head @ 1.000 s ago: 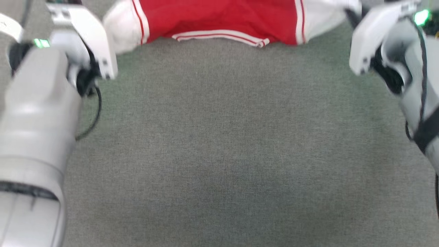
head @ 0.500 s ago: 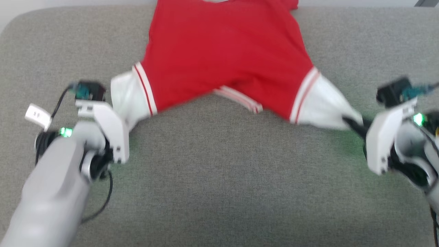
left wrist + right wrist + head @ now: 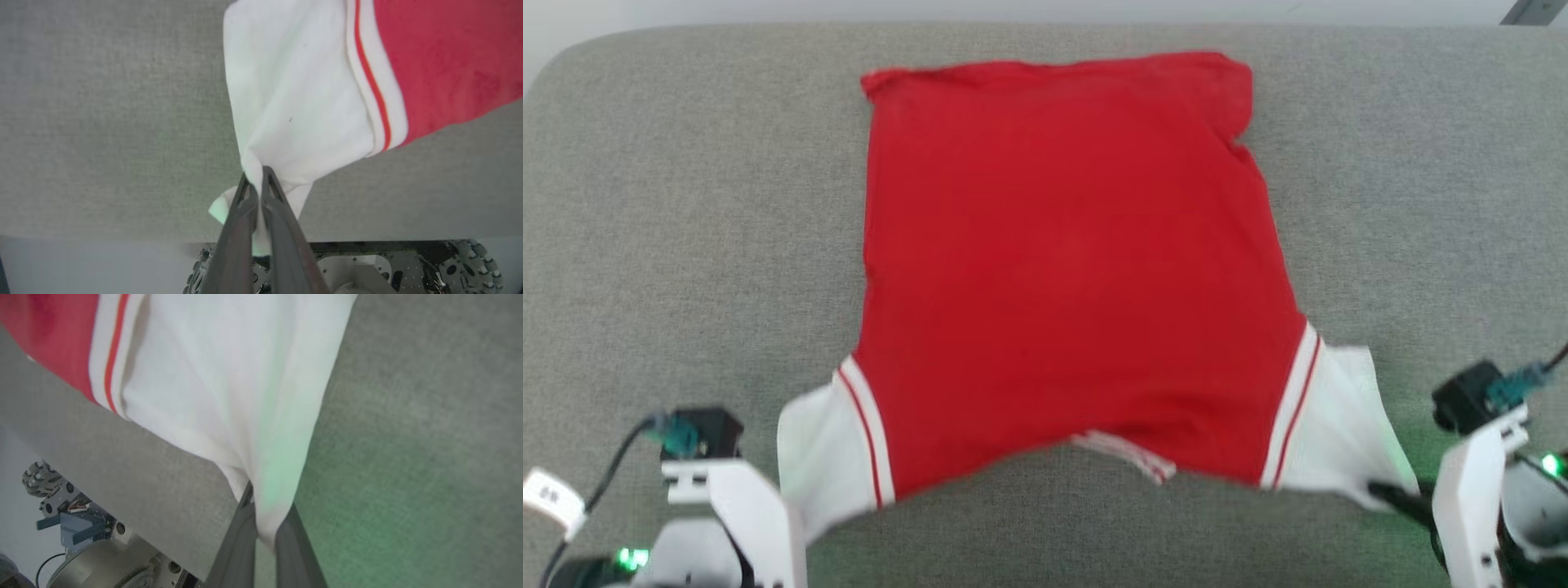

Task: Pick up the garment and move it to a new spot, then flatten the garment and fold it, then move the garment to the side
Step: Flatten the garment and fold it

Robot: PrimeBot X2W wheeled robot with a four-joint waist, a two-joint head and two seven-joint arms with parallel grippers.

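The garment (image 3: 1070, 269) is bright red with white sleeve ends and striped trim, and it lies spread out on the grey padded surface (image 3: 686, 204). My left gripper (image 3: 256, 179) is shut on the tip of the left white sleeve (image 3: 294, 94), near the surface's front edge. My right gripper (image 3: 267, 506) is shut on the tip of the right white sleeve (image 3: 229, 375), and its dark fingers (image 3: 1396, 494) show in the head view at the lower right. Both sleeves are pulled taut toward me. The striped collar (image 3: 1127, 457) sits between them.
The grey surface's rounded far edge (image 3: 1045, 28) runs along the top of the head view. Its near edge lies just under both grippers, with my wheeled base (image 3: 367, 265) below it. Bare grey surface lies left and right of the garment.
Both grippers have drawn the sleeves toward the near edge. The garment has slid with them and now lies stretched out flat. The head view shifted early on.
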